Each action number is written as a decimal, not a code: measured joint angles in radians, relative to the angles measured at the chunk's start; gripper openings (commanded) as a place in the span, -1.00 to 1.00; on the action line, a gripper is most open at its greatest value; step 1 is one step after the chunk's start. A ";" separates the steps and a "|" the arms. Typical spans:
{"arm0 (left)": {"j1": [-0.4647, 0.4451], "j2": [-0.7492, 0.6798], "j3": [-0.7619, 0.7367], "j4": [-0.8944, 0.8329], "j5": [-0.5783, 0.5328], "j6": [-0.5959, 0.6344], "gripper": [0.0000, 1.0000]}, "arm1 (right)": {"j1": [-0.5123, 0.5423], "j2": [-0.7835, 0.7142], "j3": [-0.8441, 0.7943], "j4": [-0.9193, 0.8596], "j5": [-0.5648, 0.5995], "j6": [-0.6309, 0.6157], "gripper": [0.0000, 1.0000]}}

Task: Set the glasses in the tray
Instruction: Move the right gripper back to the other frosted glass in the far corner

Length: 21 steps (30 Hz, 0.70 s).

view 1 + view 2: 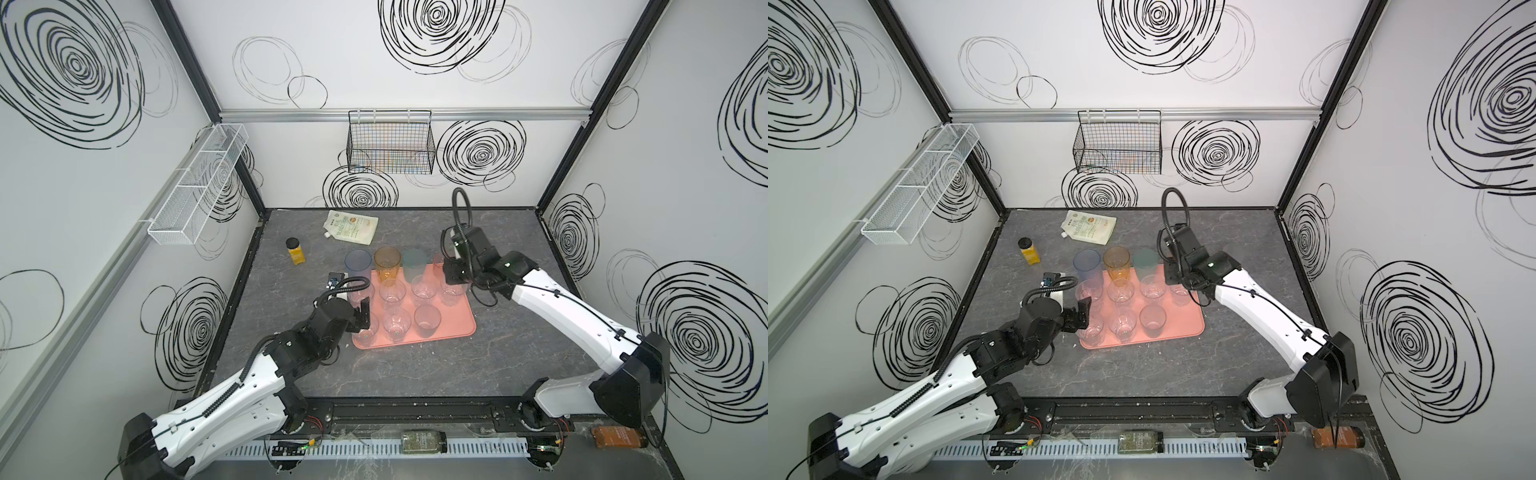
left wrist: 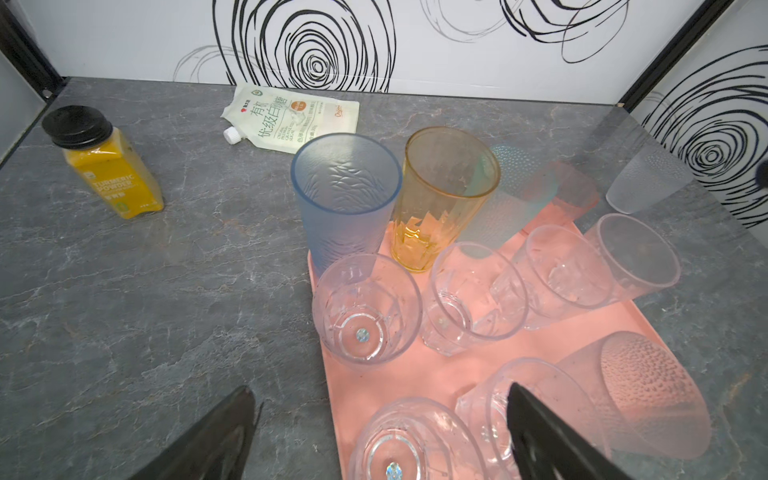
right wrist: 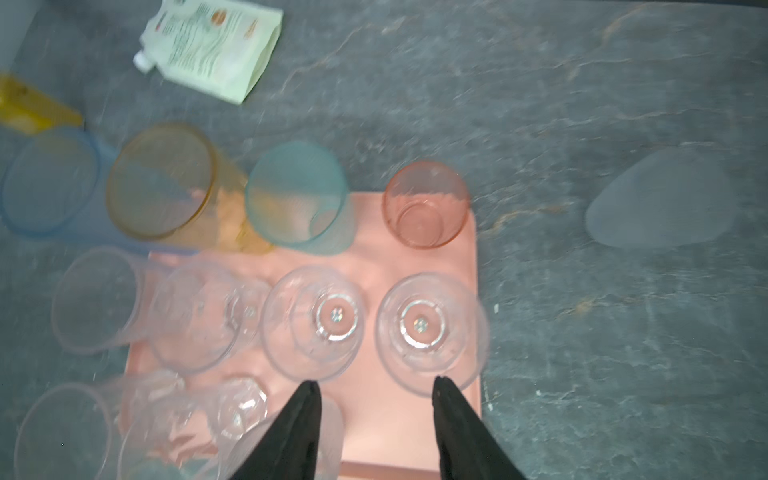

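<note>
White walls scrawled with black swirls are set around a dark marbled tabletop point(image 1: 415, 374). At far left, a yellow bottle point(image 1: 295, 250) and a white pouch point(image 1: 351, 225) are seen lying off the tray. Next, the left gripper point(image 1: 360, 320) is poised over the front-left clear glass point(image 2: 399, 444), its jaws spread wide and nothing clamped. The salmon tray point(image 1: 459, 324) is judged nearly filled. Four tall translucent tumblers are lined along its far edge: blue point(image 2: 345, 191), amber point(image 2: 449, 187), teal point(image 3: 297, 195) and pink point(image 3: 426, 203). Clear faceted glasses point(image 2: 473, 299) are ranged in the middle, and two clear ones and a smoky glass point(image 1: 427, 320) at the front. Whether the blue one's base sits fully inside the rim cannot be told. Further right, the right gripper point(image 3: 376, 382) is held above the tray, jaws partly apart and empty. Beyond it, one frosted glass point(image 3: 660, 199) is seen on bare tabletop, well apart from the tray; seemingly only this is left to be placed.
</note>
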 measured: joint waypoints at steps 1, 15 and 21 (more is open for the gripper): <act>-0.005 0.013 0.005 0.005 -0.002 0.003 0.92 | -0.042 0.002 0.003 0.013 -0.005 -0.009 0.03; -0.055 0.068 -0.028 0.072 -0.028 0.039 0.92 | -0.590 0.257 0.010 0.257 -0.127 0.015 0.15; -0.015 0.112 -0.029 0.109 -0.009 0.071 0.92 | -0.695 0.402 0.045 0.259 -0.201 0.040 0.16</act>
